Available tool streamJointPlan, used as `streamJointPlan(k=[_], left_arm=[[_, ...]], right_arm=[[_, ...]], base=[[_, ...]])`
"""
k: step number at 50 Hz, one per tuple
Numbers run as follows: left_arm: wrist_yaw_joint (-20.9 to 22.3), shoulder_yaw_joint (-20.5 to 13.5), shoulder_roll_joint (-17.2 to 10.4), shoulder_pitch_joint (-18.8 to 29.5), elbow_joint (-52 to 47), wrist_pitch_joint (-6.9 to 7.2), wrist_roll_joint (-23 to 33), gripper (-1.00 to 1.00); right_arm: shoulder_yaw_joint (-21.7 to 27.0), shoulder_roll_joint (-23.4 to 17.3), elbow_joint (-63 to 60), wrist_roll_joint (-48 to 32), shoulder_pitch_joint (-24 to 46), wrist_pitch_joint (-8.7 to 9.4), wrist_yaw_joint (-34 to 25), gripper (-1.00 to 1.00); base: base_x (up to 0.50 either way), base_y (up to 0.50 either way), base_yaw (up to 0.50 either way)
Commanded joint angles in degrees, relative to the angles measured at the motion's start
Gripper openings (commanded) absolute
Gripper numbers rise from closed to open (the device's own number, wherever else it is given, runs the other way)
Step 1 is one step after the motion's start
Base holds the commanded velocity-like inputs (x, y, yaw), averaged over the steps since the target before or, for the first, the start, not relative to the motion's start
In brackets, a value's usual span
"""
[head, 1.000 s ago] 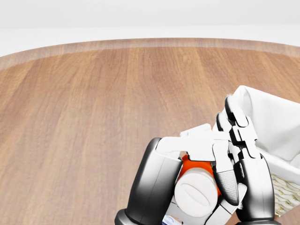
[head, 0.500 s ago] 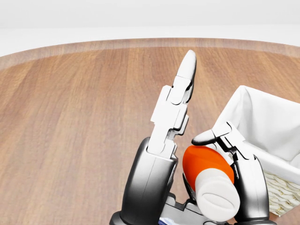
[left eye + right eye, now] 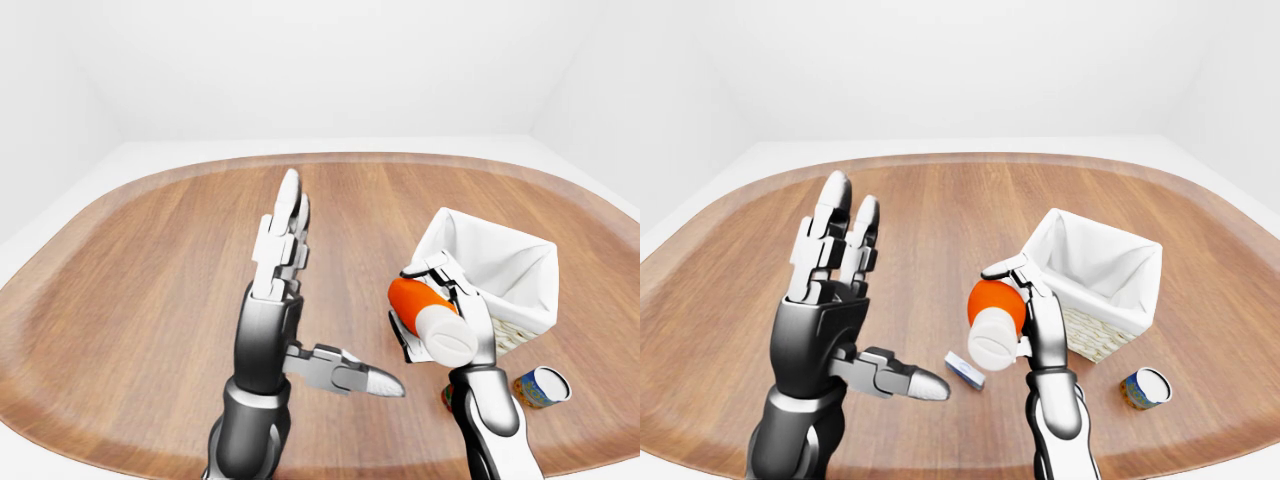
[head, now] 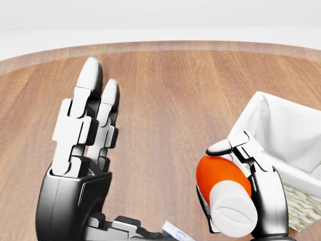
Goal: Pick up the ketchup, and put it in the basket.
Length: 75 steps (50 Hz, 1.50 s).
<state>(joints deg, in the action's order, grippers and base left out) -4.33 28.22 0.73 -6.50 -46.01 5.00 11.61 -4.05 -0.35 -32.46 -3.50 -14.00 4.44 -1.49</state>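
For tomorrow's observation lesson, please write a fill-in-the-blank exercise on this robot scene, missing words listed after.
1. The orange ketchup bottle with a white cap is held in the robot's ____ hand.
2. The left hand has its fingers ____.
3. The wicker basket has a ____ cloth lining.
4. A small can lies on the ____ table.

Missing words: right; open; white; wooden

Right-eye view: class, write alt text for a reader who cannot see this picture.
The right robot hand holds an orange ketchup bottle, white cap toward the camera, beside a white-lined wicker basket on a wooden table. The left robot hand is raised with fingers spread open. A small can and a small packet lie nearby.
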Motion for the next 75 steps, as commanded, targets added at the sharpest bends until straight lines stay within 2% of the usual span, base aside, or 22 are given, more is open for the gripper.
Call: streamJointPlan(k=[1,2,6,7,9,11,12,18,20,24,30,32,34,52,59,64,70,75], left_arm=[[3.61,-16.74,-5.19,-10.09,-2.53,0.00,-10.88,1.00],[4.53,-18.57,-4.81,-10.62,-0.99,0.00,-12.01,1.00],[7.92,-24.75,-3.06,-12.75,5.95,0.00,-14.99,1.00],[8.86,-26.40,-2.65,-13.25,7.97,-1.48,-15.77,1.00],[11.40,-29.95,-1.88,-14.41,12.81,-6.46,-17.37,1.00],[12.86,-31.59,-0.95,-14.56,16.68,-9.53,-17.00,1.00],[14.01,-32.59,-0.75,-14.80,19.83,-10.00,-16.93,1.00],[15.47,-34.88,0.58,-13.52,26.23,-10.00,-16.69,1.00],[14.58,-34.61,0.63,-11.10,31.85,-10.00,-15.18,1.00],[13.42,-34.19,0.18,-9.34,35.01,-10.00,-14.69,1.00],[12.60,-33.83,-0.54,-8.06,35.90,-10.00,-14.57,1.00],[11.72,-33.65,-0.64,-7.66,36.53,-10.00,-12.99,1.00],[12.20,-34.21,-0.97,-6.99,37.31,-10.00,-14.59,1.00],[12.34,-34.29,-1.09,-6.72,38.34,-10.00,-14.47,1.00],[12.30,-33.93,-0.96,-6.81,38.84,-10.00,-14.02,1.00],[12.21,-33.86,-0.97,-6.92,38.77,-10.00,-13.88,1.00],[12.36,-34.01,-1.08,-7.02,38.05,-10.00,-14.07,1.00],[12.60,-34.25,-1.06,-7.20,37.45,-10.00,-14.30,1.00]], right_arm=[[-0.77,0.11,-0.81,-1.92,-0.43,-0.57,2.45,-1.00],[-1.03,0.10,-1.46,-2.01,-0.64,-0.22,2.56,-1.00],[-1.24,-0.17,-1.05,-2.15,-0.66,-0.70,2.74,-1.00],[-1.19,-0.20,-0.81,-2.12,-0.56,-0.68,2.70,-1.00],[-1.06,-0.23,-0.99,-2.24,-0.62,-0.60,2.74,-1.00],[-0.96,-0.17,-1.31,-2.16,-0.59,-0.36,2.72,-1.00],[-1.21,-0.13,-0.50,-2.50,-0.37,-0.80,2.87,-1.00],[-2.05,-0.16,0.79,-3.23,-0.31,-1.53,3.31,-1.00],[-2.08,-0.25,0.58,-3.22,-0.35,-1.47,3.31,-1.00],[-1.92,-0.31,0.77,-3.20,-0.12,-1.45,3.33,-1.00],[-1.86,-0.20,1.14,-3.59,0.11,-1.40,3.41,-1.00],[-2.09,-0.18,1.73,-4.24,0.42,-1.63,3.73,-1.00],[-2.60,-0.05,2.43,-4.88,0.81,-1.57,4.07,-1.00],[-1.34,-0.07,0.78,-7.58,2.10,0.56,5.65,-1.00],[0.97,-0.79,-5.10,-13.83,6.03,0.56,2.08,-1.00],[4.31,-1.65,-10.27,-18.55,10.53,0.56,-2.64,-1.00],[6.40,-3.04,-10.85,-24.09,16.22,0.56,-6.89,-1.00],[8.27,-5.82,-10.07,-29.91,22.61,0.56,-11.79,-1.00]], base=[[0.00,0.00,0.00],[0.00,0.00,0.00],[0.00,0.00,0.00],[0.00,0.00,0.00],[0.00,0.00,0.00],[0.00,0.00,0.00],[0.00,0.00,0.00],[0.00,0.00,0.00],[0.00,0.00,0.00],[0.00,0.00,0.00],[0.00,0.00,0.00],[0.00,0.00,0.00],[0.00,0.00,0.00],[0.00,0.00,0.00],[0.00,0.00,0.00],[0.00,0.00,0.00],[0.00,0.00,0.00],[0.00,0.00,0.00]])
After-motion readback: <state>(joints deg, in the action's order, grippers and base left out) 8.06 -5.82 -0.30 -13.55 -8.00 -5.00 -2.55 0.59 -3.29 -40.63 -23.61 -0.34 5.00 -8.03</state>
